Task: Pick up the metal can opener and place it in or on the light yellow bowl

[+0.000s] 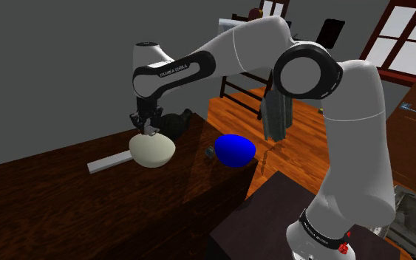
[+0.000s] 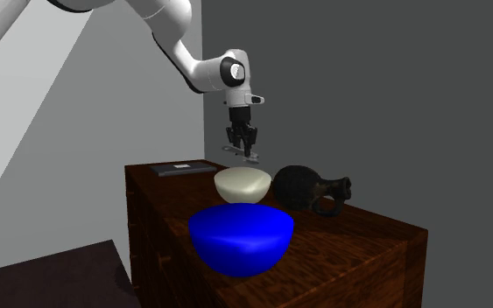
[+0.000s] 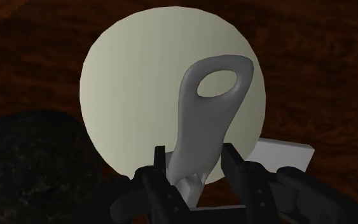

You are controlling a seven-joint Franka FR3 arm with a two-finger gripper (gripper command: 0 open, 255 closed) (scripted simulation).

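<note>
Fingers clamped on grey opener, hanging above pale bowl on dark counter. Blue bowl, black vessel near; white slab beside pale bowl.

I get dim renders throughout: the desk sits in dark shadow, while the floor by the window glows noticeably brighter.

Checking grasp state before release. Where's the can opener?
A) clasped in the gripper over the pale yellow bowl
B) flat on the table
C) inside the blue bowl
A: the gripper clasps the grey can opener, with the pale yellow bowl directly beyond it.
</note>
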